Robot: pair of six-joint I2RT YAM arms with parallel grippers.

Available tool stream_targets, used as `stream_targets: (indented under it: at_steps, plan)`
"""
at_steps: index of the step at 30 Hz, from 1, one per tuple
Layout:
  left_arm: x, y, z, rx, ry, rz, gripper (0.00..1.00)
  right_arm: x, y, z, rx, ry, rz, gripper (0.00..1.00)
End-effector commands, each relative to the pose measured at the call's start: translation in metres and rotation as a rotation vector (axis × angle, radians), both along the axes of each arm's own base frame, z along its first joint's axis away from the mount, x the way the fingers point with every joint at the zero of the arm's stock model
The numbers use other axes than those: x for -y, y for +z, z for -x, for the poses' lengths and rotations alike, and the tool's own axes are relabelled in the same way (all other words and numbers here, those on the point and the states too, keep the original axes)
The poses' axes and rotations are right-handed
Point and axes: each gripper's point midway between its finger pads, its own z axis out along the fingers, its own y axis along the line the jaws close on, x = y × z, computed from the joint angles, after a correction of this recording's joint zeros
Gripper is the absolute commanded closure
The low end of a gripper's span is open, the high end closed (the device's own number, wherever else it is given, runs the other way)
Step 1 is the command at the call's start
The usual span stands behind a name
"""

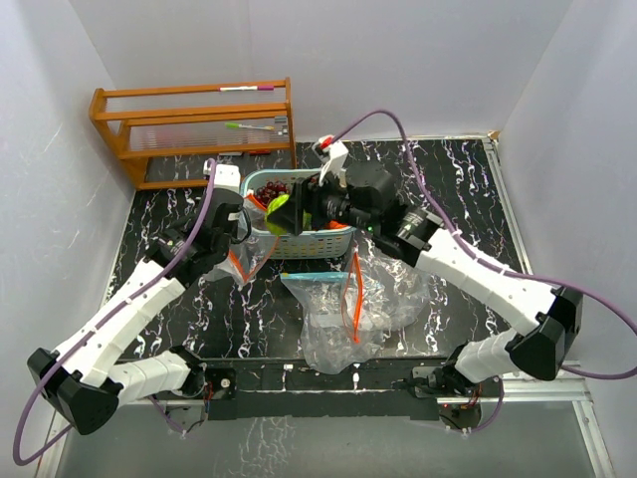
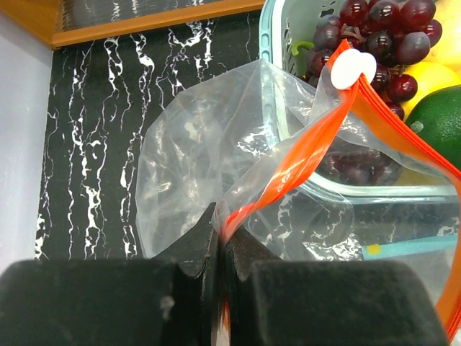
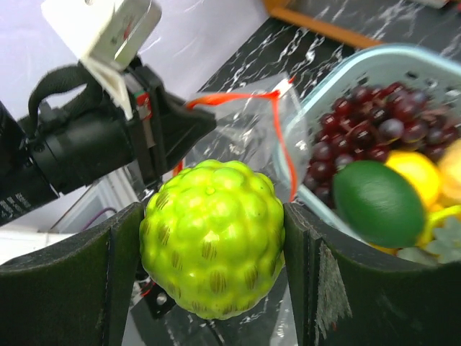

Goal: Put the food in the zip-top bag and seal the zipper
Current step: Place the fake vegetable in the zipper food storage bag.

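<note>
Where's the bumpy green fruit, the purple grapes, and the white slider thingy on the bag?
bumpy green fruit (image 3: pixel 212 238): right wrist view, the middle of its knobbly skin.
purple grapes (image 2: pixel 382 32): left wrist view, a grape near the middle of the bunch.
white zipper slider (image 2: pixel 353 70): left wrist view, its rounded top.

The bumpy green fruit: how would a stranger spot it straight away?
Find the pale blue basket in the middle of the table. At its left side, the right claw holds a lime-green ball. It alone is knobbly; the darker green fruit in the basket is smooth.
</note>
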Motion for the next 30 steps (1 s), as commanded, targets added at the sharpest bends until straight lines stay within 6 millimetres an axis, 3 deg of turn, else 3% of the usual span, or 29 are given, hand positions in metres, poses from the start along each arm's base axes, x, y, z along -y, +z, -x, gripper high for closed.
stream_targets:
  at_steps: [1, 11, 17, 22, 26, 30]
  plan:
    - [0.005, 0.017, -0.002, 0.031, -0.005, 0.05, 1.0, -0.022, 0.02, 0.013, 0.023, 0.052, -0.115, 0.54]
    - [0.009, 0.038, 0.002, 0.059, -0.029, 0.109, 1.0, -0.054, -0.005, 0.011, -0.016, 0.033, -0.119, 0.54]
    - [0.01, 0.039, 0.006, 0.054, -0.04, 0.125, 1.0, -0.072, -0.016, 0.0, -0.03, -0.023, -0.113, 0.5]
    - [0.01, 0.037, 0.01, 0.044, -0.043, 0.137, 1.0, -0.08, -0.023, -0.016, -0.026, -0.078, -0.08, 0.37]
    - [0.01, 0.034, 0.014, 0.032, -0.049, 0.146, 1.0, -0.082, -0.021, -0.026, -0.008, -0.117, -0.081, 0.33]
    - [0.006, 0.035, 0.017, 0.033, -0.043, 0.138, 1.0, -0.085, -0.021, -0.029, 0.005, -0.121, -0.064, 0.17]
